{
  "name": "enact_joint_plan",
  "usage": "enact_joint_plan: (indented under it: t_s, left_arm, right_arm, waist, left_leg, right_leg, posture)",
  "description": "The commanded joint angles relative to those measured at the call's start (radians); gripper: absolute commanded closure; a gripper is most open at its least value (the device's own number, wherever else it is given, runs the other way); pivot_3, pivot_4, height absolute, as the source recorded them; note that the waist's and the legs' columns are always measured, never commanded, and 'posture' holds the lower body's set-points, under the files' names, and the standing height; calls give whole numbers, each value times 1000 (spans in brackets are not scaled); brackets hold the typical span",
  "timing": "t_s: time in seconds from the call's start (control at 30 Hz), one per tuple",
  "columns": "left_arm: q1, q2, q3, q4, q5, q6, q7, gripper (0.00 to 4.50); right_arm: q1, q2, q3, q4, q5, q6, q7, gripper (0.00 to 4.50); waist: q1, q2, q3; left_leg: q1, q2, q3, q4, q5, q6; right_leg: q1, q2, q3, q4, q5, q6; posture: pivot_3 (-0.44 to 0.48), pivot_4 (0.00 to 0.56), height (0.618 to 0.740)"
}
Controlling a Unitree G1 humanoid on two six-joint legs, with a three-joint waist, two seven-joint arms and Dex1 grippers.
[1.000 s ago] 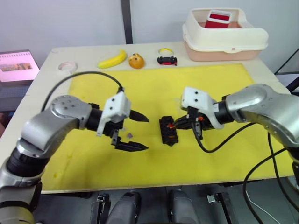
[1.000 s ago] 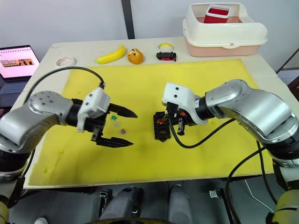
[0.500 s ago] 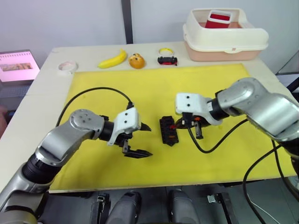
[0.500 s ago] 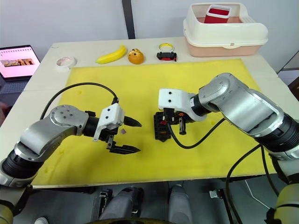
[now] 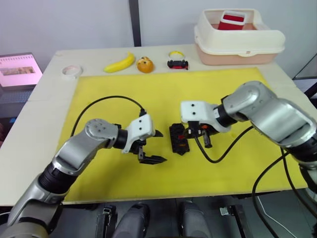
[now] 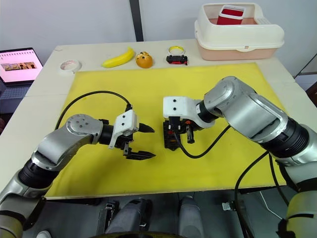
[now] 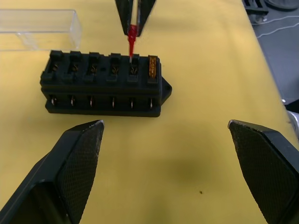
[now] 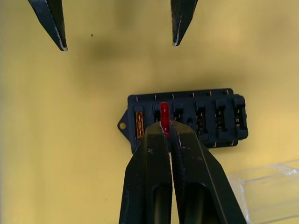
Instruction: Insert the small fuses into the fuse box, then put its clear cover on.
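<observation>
Left gripper [image 5: 154,147]: spread wide and empty, just left of the fuse box [image 5: 178,138], likely waiting clear of the work.
Right gripper [image 8: 166,125]: pinched on a red fuse [image 8: 164,112], tip at the slot beside the seated orange fuse [image 8: 138,124], probably mid-insertion.
Fuse box: mid-mat, four slots bare.
Clear cover [image 7: 38,29]: flat just right of the box, ready for later.
Room: yellow mat [image 5: 223,89] open on all sides; banana [image 5: 119,63] and tub [image 5: 237,42] far off.
</observation>
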Motion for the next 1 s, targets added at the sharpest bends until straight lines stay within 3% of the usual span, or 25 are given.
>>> enact_joint_plan:
  t_s: [0.03,1.0]
  left_arm:
    - [-12,-11,-9,-6,23,-26,6,18]
    - [5,-21,-13,-8,58,-31,13,18]
  right_arm:
    - [-5,-1,-7,-7,-35,-20,13,4500]
    - [55,40,-4,27,-115,-45,36,4500]
  waist:
    - [0,0,0]
    - [0,0,0]
  left_leg:
    - [0,0,0,0,0,0]
    - [0,0,0,0,0,0]
  right_leg:
    - [0,0,0,0,0,0]
    - [0,0,0,0,0,0]
  posture:
    - [0,150,740]
    - [0,150,740]
